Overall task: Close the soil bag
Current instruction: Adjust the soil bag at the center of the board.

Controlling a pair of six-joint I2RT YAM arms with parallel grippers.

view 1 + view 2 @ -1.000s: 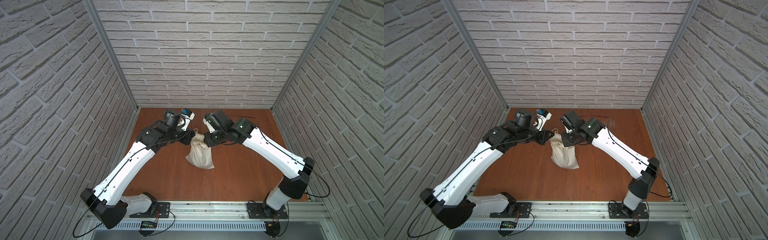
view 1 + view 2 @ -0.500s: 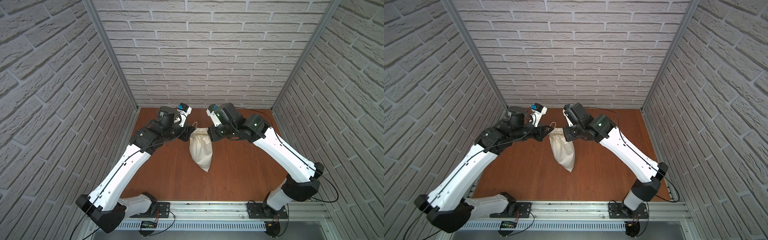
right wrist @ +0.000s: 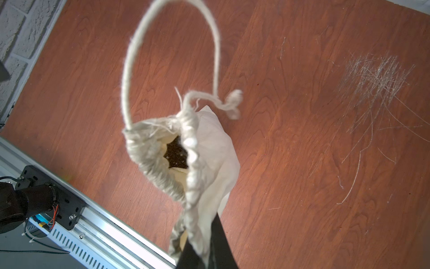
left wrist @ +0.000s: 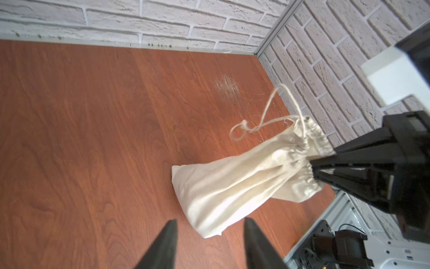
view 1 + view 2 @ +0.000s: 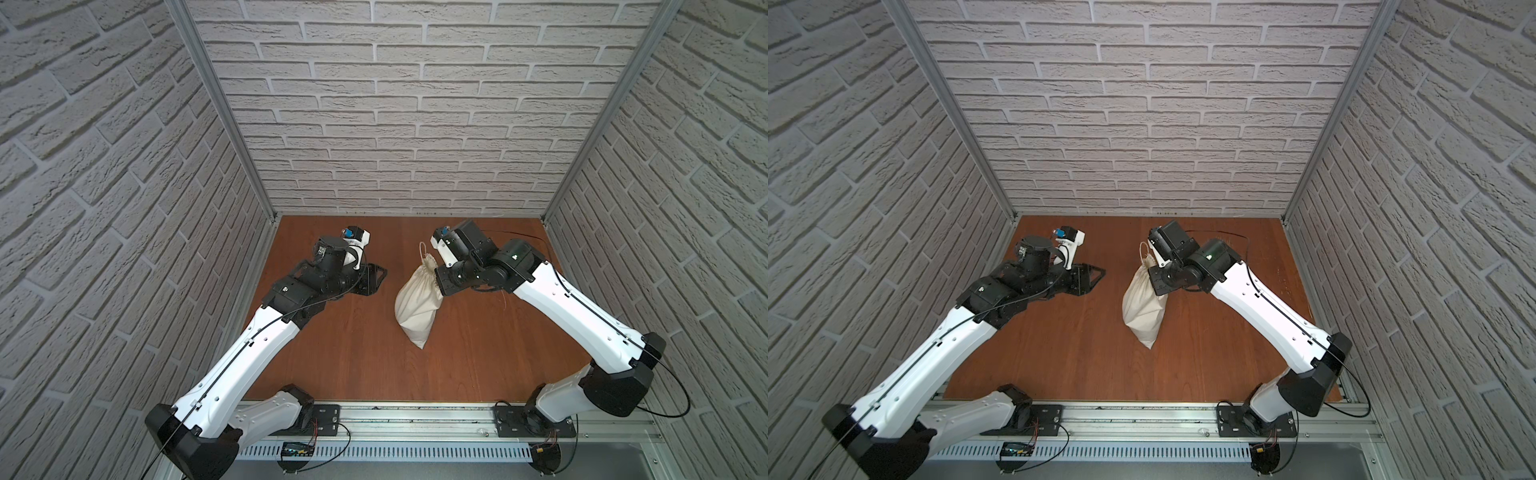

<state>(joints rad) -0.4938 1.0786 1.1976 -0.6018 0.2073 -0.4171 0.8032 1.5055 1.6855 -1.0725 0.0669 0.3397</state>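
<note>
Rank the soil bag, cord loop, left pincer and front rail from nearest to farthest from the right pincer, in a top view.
1. The soil bag: its gathered neck is clamped in the right pincer.
2. The cord loop: just past the neck, toward the back wall.
3. The left pincer: open, across the table.
4. The front rail: farthest, along the near edge.

Cream soil bag (image 5: 417,305), black fingers (image 4: 164,246)

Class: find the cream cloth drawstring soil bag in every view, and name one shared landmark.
In a top view: cream cloth soil bag, centre.
In a top view: centre.
Left wrist: right of centre.
Right wrist: centre, mouth towards camera.
Landmark: black right gripper pinching its neck.
</note>
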